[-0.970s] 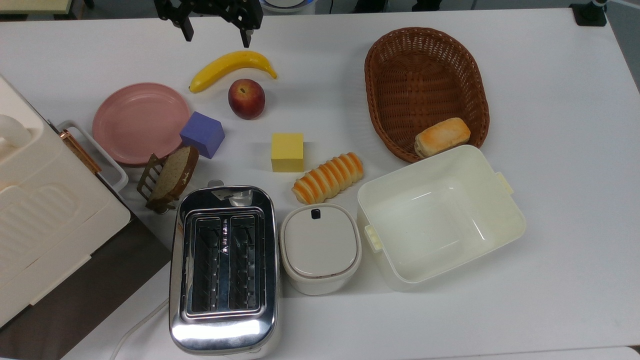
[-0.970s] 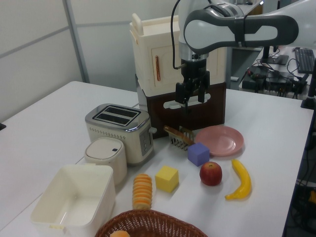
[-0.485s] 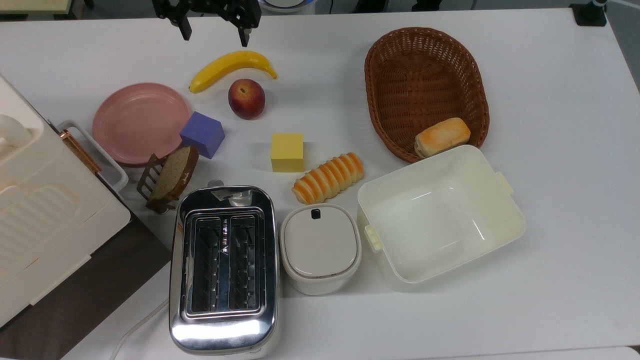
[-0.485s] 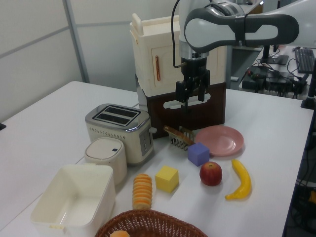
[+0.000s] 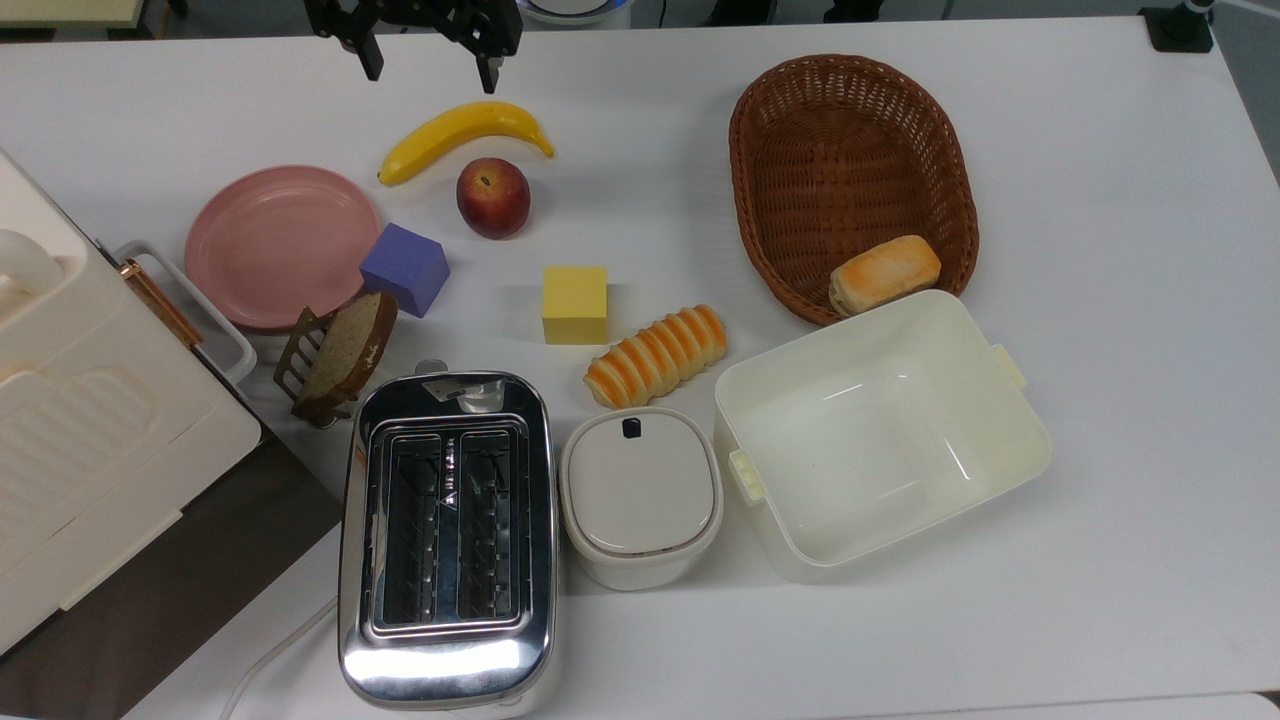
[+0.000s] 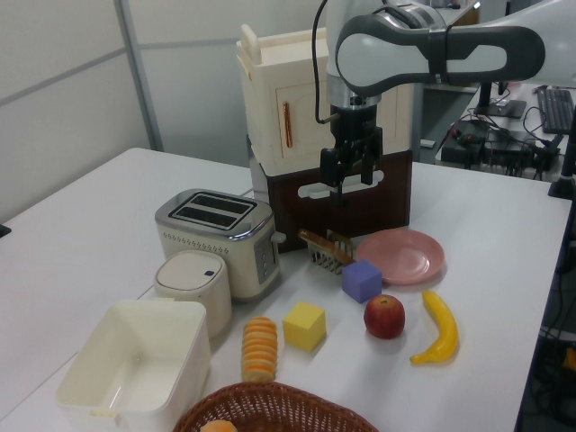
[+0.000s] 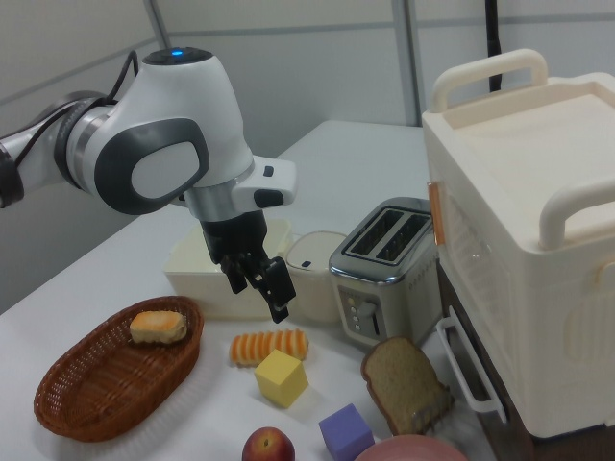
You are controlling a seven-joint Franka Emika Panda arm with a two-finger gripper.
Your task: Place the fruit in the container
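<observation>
Banana [image 5: 462, 134] and purple cube [image 5: 405, 268] flank the fruit [image 5: 493, 197].

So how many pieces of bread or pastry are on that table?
3. A bread slice in the small rack by the toaster, a ridged pastry beside the yellow cube, and a bun inside the wicker basket.

Arm: white and grey, reaching in from the left view's right, bent at the wrist.
Hand [image 5: 428, 72]: black, points down, high in the air.
Fingers [image 7: 280, 300]: spread apart, holding nothing.
</observation>
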